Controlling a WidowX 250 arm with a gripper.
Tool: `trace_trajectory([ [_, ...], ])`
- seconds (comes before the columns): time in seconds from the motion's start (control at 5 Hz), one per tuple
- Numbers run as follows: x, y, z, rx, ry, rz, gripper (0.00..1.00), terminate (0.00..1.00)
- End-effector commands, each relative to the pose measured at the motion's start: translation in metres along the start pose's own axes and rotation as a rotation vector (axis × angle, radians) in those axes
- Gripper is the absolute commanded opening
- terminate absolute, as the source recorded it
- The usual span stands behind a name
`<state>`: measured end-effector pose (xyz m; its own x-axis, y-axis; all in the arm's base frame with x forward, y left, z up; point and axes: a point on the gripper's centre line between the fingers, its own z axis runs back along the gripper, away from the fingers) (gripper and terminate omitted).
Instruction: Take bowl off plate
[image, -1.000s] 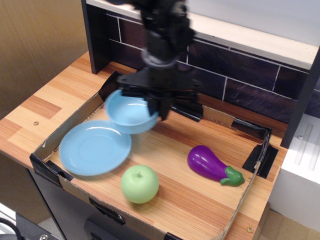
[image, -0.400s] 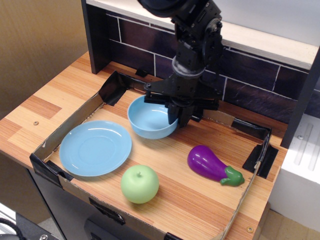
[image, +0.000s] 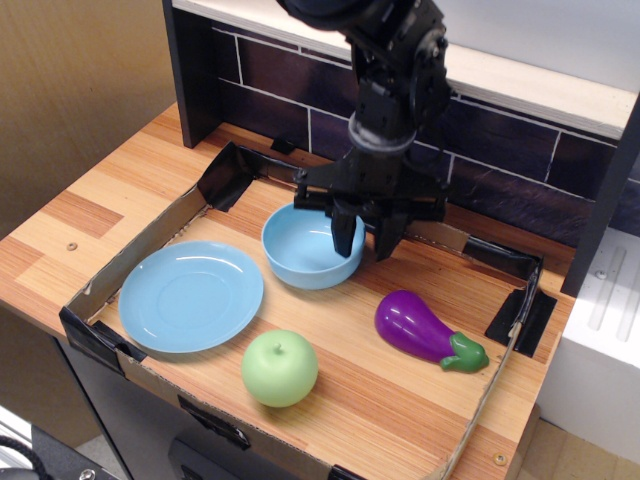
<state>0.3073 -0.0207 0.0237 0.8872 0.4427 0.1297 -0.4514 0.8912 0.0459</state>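
Note:
The light-blue bowl (image: 305, 250) sits upright on the wooden floor of the low cardboard tray, just right of the flat light-blue plate (image: 190, 296) and apart from it. The plate is bare. My gripper (image: 365, 240) hangs over the bowl's right rim with its jaws apart: one finger (image: 343, 232) is inside the bowl and the other is outside it on the right. It looks open and holds nothing.
A green apple (image: 280, 368) lies in front of the bowl. A purple eggplant (image: 425, 328) lies to the right. The cardboard tray wall (image: 160, 225) rings the area. A dark brick-patterned back wall (image: 500, 170) and a shelf stand behind.
The bowl was carried right from above the plate's far edge and set down on the wood. The jaws have since spread off its rim.

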Motion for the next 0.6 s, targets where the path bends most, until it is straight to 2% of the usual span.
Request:
trace_trajectory([
  [0.0, 0.0136, -0.0008, 0.0689, -0.065, -0.116, 0.0, 1.0, 0.0],
  [0.2, 0.0136, -0.0008, 0.0689, -0.065, -0.116, 0.0, 1.0, 0.0],
  [0.4, 0.0136, -0.0008, 0.0689, -0.065, -0.116, 0.0, 1.0, 1.0],
])
